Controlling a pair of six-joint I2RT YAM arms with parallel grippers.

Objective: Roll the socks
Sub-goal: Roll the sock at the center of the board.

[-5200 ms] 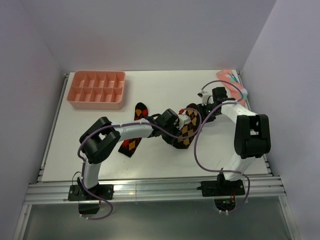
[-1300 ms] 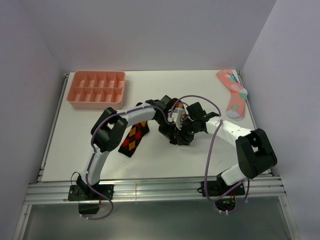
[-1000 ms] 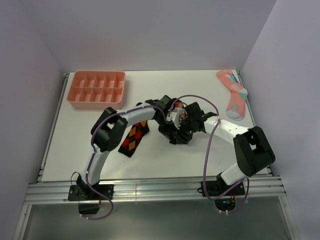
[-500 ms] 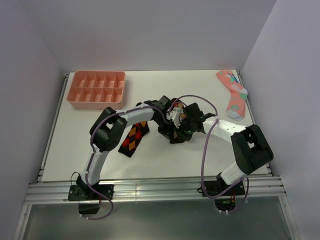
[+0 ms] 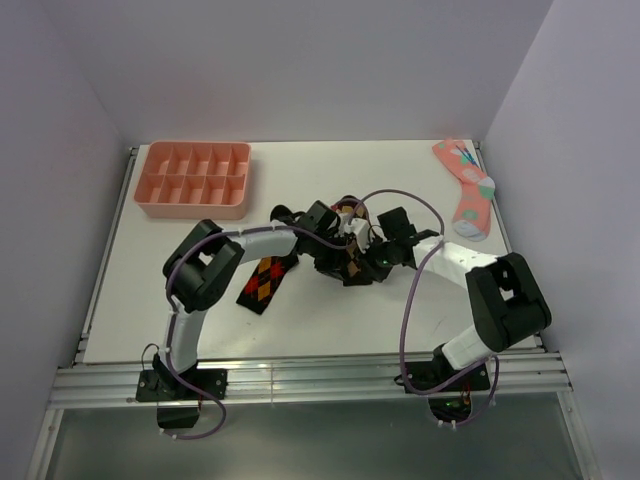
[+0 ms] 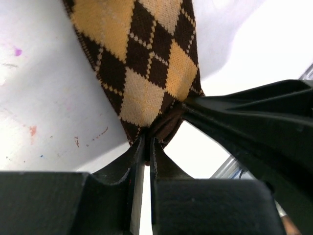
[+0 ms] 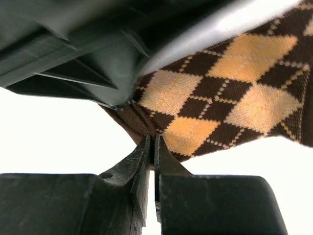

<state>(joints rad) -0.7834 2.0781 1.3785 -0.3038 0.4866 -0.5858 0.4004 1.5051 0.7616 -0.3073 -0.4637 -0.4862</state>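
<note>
Nearest, a grooved metal rail runs along the front edge of the smooth white table, and both arms reach in from it towards the middle.

A little further in, the red sock lies flat and long. It is a dark knit with orange and red diamonds, and the left arm crosses over part of it.

Just to its right, mid-table, the tan sock is bunched between the two grippers. It is a soft brown-black knit with tan and orange diamonds crossed by fine dotted stitch lines, and it has a plain brown edge. Small coloured stains mark the table beside it.

The left gripper has its black fingers pressed almost together, nipping that brown edge at the tips. The right gripper comes from the opposite side with its fingers equally tight, pinching the same gathered brown fold. The two grippers all but touch each other there.

At the far left stands a salmon-pink plastic tray, rectangular and divided into small compartments. At the far right corner a pink sock with teal and white marks lies flat, well apart from the others.
</note>
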